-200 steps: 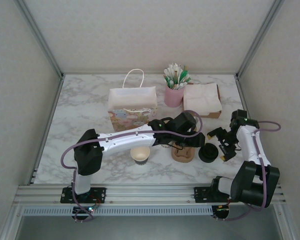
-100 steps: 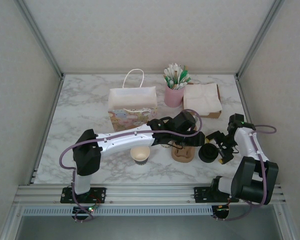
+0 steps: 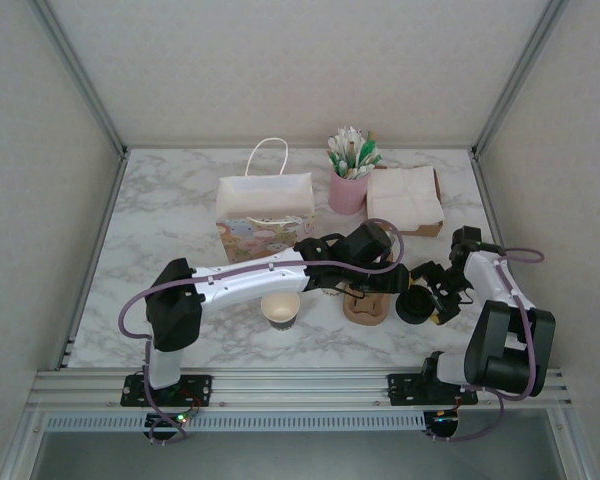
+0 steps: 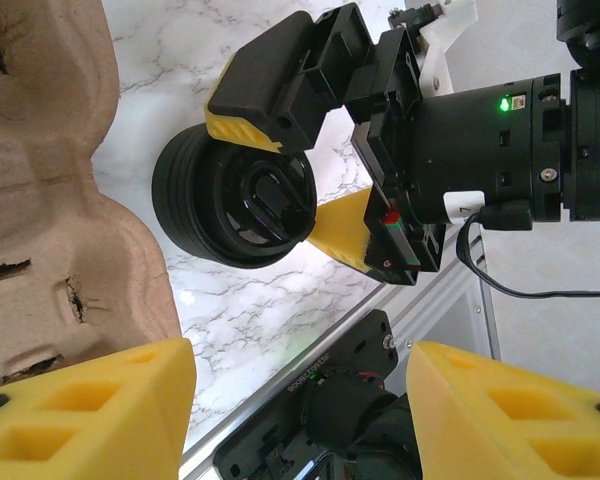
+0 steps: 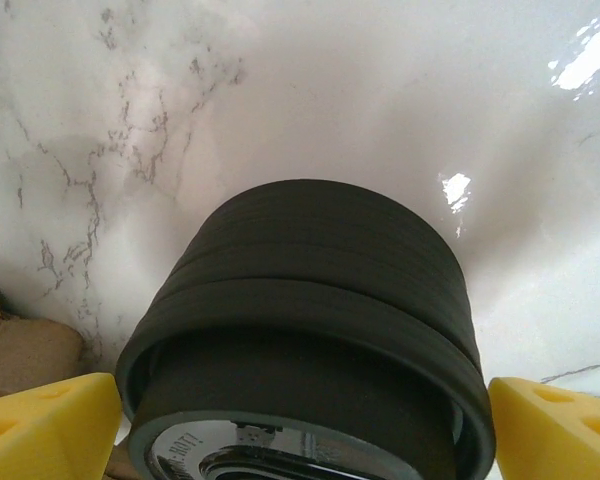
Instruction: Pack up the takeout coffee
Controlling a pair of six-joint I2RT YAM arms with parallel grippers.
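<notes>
Right tool (image 4: 290, 180), arm bent low, spreads astride the black lid stack (image 5: 300, 270); left tool (image 4: 300, 410) gapes empty.

One paper cup (image 3: 280, 308), one gift bag (image 3: 265, 215), one pink holder (image 3: 347, 192), one napkin pile (image 3: 404, 197), one cardboard carrier (image 3: 367, 305), and black lids (image 3: 413, 304), perhaps four.

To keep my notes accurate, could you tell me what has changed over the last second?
The right gripper moved down and now straddles the stack of black lids; a grip isn't clear. The left gripper by the cardboard carrier, and the paper cup, stayed put.
</notes>
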